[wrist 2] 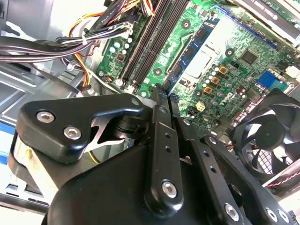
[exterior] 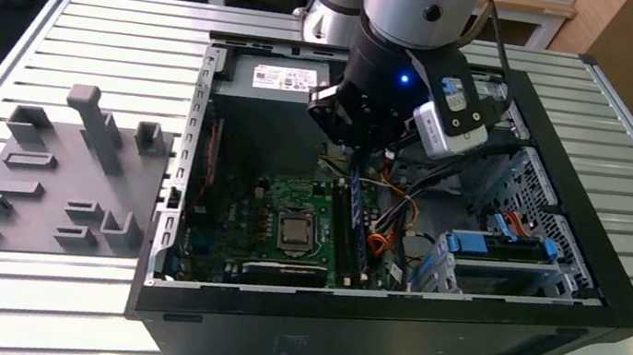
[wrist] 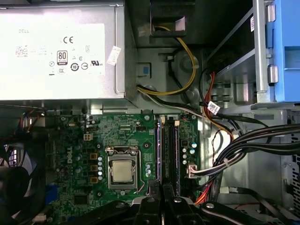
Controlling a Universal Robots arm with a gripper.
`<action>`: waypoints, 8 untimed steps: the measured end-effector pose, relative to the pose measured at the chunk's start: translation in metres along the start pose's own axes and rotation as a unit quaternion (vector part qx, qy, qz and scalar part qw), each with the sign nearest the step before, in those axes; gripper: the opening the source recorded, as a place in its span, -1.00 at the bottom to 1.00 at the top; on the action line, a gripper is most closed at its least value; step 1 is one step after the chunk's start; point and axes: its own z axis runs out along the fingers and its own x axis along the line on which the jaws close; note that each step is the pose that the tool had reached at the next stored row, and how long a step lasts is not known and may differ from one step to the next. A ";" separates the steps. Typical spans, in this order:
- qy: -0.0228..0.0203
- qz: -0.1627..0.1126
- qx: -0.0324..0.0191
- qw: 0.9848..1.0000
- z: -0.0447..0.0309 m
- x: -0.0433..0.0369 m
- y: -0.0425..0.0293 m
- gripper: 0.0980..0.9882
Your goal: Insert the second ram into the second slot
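My gripper (exterior: pixel 349 151) hangs inside the open computer case (exterior: pixel 601 273), above the far end of the memory slots (exterior: pixel 354 229). In both wrist views its black fingers (wrist: pixel 149 204) are close together, and they hold a thin stick by its end. It is a dark blue ram (wrist: pixel 158 150), held on edge above the slots. The slots are dark, and I cannot tell whether a stick sits in them. The one in my gripper is the second ram.
The power supply (wrist: pixel 61 51) fills the case's far end. Cable bundles (wrist: pixel 243 150) run beside the slots. Bright blue drive brackets (exterior: pixel 499 245) sit at the exterior view's right. A case fan (wrist 2: pixel 267 140) is near the board. A grey fixture plate (exterior: pixel 56 178) lies outside the case.
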 end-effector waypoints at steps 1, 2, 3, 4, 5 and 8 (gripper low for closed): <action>0.000 0.000 0.000 1.000 0.0004 0.0000 0.0000 -0.91; 0.000 0.000 0.000 1.000 0.0009 0.0000 0.0000 -0.91; 0.000 0.000 0.000 1.000 0.0013 0.0000 -0.0001 -0.91; 0.000 0.000 0.000 1.000 0.0017 0.0000 -0.0001 -0.91; 0.000 0.000 0.000 1.000 0.0021 0.0000 -0.0001 -0.91; 0.000 0.000 0.000 1.000 0.0034 0.0000 -0.0001 -0.91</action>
